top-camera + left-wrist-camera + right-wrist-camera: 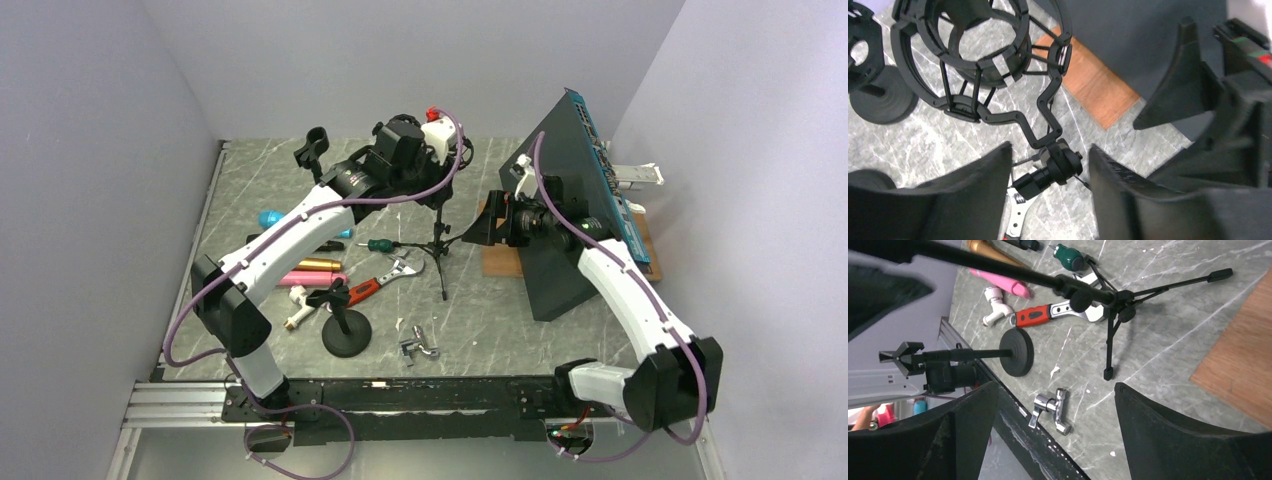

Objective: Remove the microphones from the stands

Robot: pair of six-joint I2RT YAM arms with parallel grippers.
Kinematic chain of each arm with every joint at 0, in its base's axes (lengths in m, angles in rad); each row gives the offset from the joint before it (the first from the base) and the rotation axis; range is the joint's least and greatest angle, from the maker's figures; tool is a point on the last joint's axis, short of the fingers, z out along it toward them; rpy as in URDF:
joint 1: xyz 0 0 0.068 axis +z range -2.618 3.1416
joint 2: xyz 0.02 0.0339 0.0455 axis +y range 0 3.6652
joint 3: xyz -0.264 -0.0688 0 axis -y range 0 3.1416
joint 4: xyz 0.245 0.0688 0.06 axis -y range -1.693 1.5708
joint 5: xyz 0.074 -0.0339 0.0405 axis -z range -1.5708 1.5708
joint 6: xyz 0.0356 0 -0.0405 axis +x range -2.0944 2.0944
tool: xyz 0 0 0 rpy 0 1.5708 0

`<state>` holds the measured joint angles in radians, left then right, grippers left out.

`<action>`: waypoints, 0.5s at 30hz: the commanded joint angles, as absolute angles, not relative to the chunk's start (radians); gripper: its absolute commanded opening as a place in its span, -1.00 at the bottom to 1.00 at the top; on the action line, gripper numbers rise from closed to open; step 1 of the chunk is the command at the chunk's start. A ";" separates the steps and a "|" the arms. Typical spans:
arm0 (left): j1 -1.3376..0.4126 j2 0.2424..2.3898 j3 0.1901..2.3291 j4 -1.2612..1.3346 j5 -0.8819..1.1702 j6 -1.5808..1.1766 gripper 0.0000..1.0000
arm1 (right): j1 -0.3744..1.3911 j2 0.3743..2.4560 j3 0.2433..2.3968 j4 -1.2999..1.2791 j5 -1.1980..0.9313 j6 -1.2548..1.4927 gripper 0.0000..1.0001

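From above, the left gripper [405,150] hangs over the tripod stand [441,245] and hides its top, with the right gripper [492,222] just beside it. The left wrist view shows parted, empty fingers and a shock mount [973,55] that looks empty, with no microphone visible. In the right wrist view the fingers are also apart and empty. A gold cylinder [993,252], partly hidden by the left arm, lies on the table [1168,315], but the mount is still on the stand, so removal does not seem done.

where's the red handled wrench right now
In the top view the red-handled wrench lies flat on the table left of centre, between the round-base stand and the tripod stand, just below the green-handled screwdriver.
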<state>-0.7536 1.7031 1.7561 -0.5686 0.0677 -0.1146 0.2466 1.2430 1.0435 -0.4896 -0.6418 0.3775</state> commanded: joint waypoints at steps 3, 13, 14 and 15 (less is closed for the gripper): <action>-0.743 1.699 1.857 -0.670 0.101 -0.215 0.56 | 0.200 1.383 1.063 -0.317 -0.796 0.396 0.70; -0.743 1.609 1.907 -0.709 0.101 -0.337 0.79 | 0.196 1.606 1.110 -0.150 -0.941 0.450 0.41; -0.744 1.579 1.897 -0.705 0.090 -0.347 0.79 | 0.196 1.622 1.108 -0.129 -0.952 0.459 0.39; -0.743 1.556 1.884 -0.699 0.080 -0.358 0.79 | 0.196 1.635 1.108 -0.108 -0.959 0.466 0.38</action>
